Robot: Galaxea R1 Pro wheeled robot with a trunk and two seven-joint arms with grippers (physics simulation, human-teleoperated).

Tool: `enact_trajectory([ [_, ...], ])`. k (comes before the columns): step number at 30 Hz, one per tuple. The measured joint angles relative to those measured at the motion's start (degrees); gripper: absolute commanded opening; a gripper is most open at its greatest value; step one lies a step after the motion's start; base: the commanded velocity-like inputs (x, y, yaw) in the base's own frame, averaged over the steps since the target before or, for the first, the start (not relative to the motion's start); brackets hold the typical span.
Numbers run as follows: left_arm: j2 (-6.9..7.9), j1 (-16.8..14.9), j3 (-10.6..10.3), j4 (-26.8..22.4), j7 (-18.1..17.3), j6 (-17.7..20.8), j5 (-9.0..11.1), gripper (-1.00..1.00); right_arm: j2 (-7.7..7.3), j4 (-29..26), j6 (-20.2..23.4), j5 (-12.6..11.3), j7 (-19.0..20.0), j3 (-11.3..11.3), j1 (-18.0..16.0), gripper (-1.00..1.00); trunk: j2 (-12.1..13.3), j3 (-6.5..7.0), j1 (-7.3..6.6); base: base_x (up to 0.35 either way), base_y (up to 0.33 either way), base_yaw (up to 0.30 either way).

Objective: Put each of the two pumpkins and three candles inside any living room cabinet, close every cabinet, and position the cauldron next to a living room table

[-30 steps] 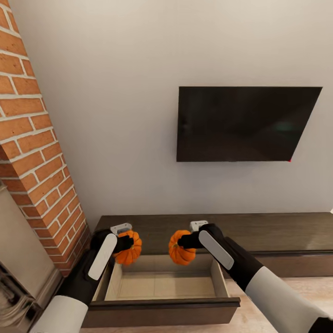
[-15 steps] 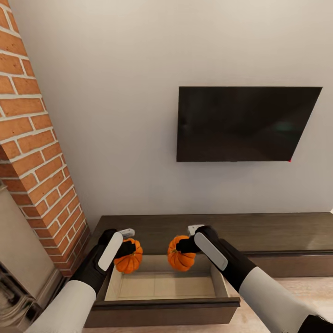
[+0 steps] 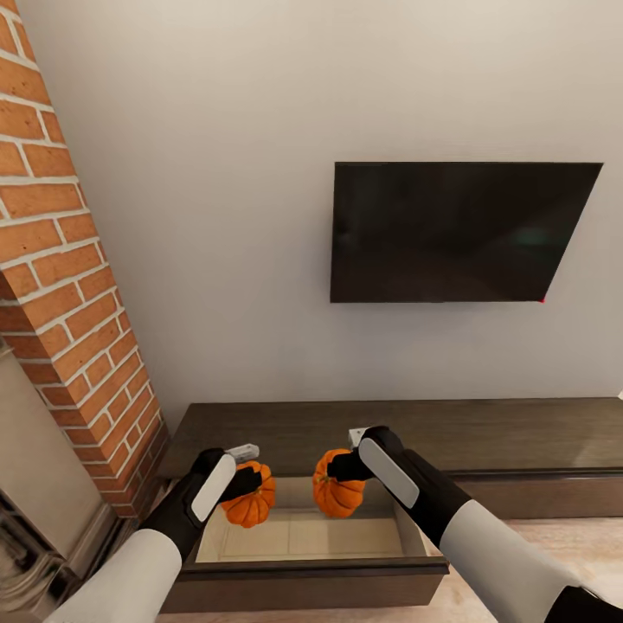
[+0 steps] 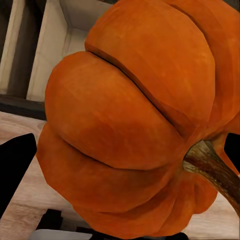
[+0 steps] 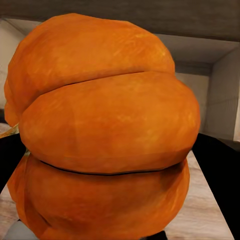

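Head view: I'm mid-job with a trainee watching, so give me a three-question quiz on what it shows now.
1. True or false: the drawer of the cabinet stands open.
2. What does each gripper hold?
3. Where do the pumpkins hang? A) on the cabinet top B) over the open drawer C) on the floor

Key
1. True; its pale interior shows.
2. The left gripper holds the left pumpkin; the right gripper holds the right pumpkin.
3. B
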Motion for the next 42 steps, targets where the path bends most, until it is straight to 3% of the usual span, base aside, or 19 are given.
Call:
enact_trajectory([
  [6, -0.05, 0.0, -0.6, 0.0, -0.8, -0.9, 0.0, -1.0, 0.28, 0.1, 0.0, 0.1, -0.1, 0.0, 0.0, -1.0, 0.0, 0.0, 0.0, 0.0, 0.0, 0.0],
  [16, -0.12, 0.0, -1.0, 0.1, -1.0, -1.4, 0.0, -1.0, 0.67, 2.5, -0.4, 0.5, 0.0, 0.4, 0.0, -1.0, -4.0, -1.8, 2.19, 0.0, 0.0, 0.0],
  [21, -0.18, 0.0, -1.3, 0.1, -1.1, -1.4, 0.0, -1.0, 2.36, 3.2, -0.7, 4.8, 0.2, 0.6, 0.0, -1.0, -6.0, -2.69, 3.29, 0.0, 0.0, 0.0],
  [24, -0.16, 0.0, -1.3, 0.1, -1.1, -1.4, 0.0, -1.0, 2.63, 3.3, -0.8, 5.8, 0.3, 0.6, 0.0, -1.0, -7.2, -3.23, 3.95, 0.0, 0.0, 0.0],
  [35, -0.36, 0.0, -1.5, 0.1, -1.1, -1.5, 0.0, -1.0, 2.73, 3.2, -0.8, 6.4, 0.6, 0.6, 0.0, -1.0, -11.6, -5.21, 6.37, 0.0, 0.0, 0.0],
  [42, -0.35, 0.0, -3.5, 0.1, -1.1, -2.7, 0.1, -1.0, 2.73, 3.2, -0.8, 6.4, 0.8, 0.6, 0.0, -1.0, -14.4, -6.47, 7.91, 0.0, 0.0, 0.0],
])
